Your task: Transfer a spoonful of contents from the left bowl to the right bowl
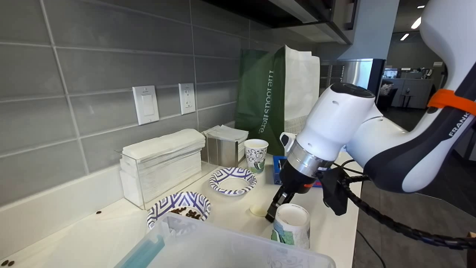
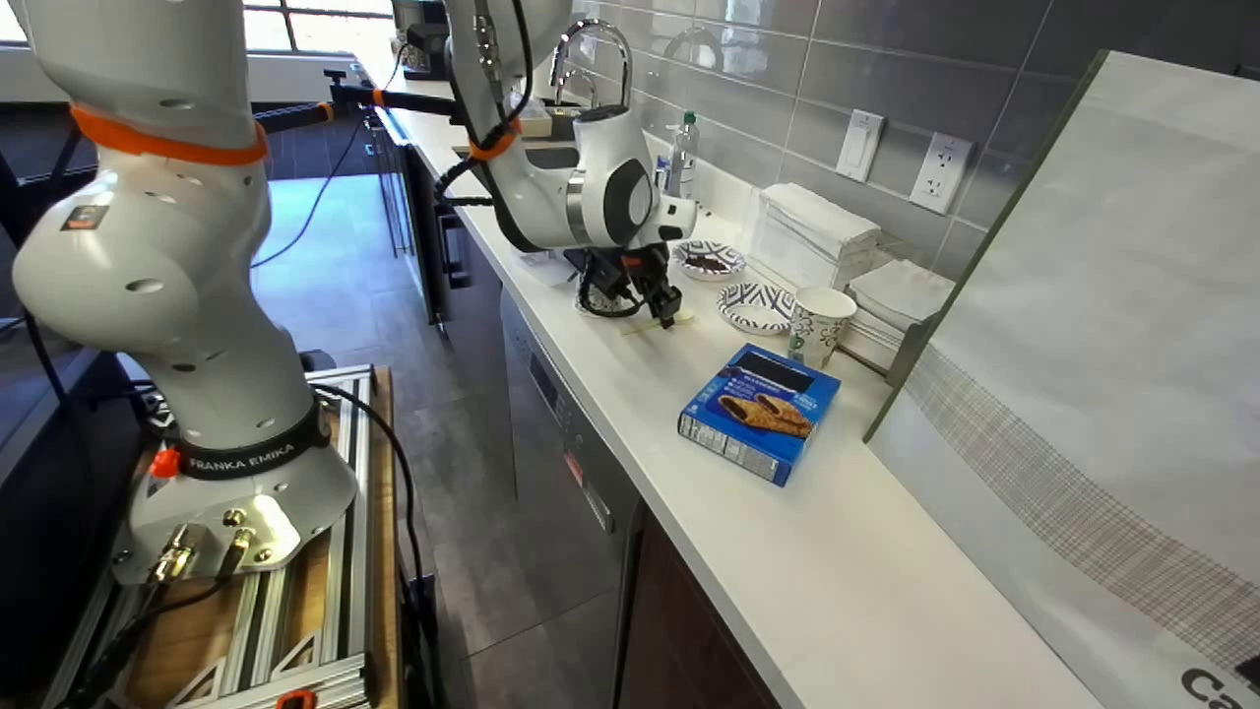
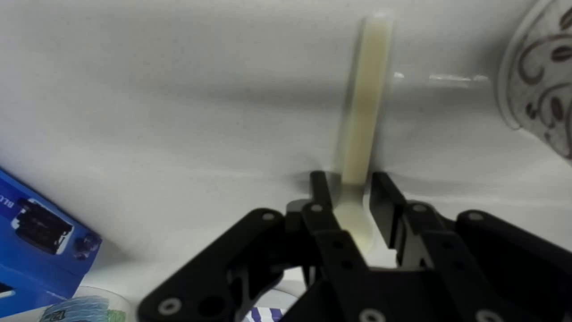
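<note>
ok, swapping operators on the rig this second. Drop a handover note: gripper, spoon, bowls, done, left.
Gripper: open, straddling the spoon near its scoop end, not clamped.
Spoon: appears to lie flat on the counter.
Left bowl: holds dark bean-like pieces.
Right bowl: no pieces visible inside.
Done: gripper lined up at the spoon; no transfer apparent.
Remaining: close on the spoon, scoop from the left bowl, tip into the right bowl. A grip further up the handle would probably scoop better.
</note>
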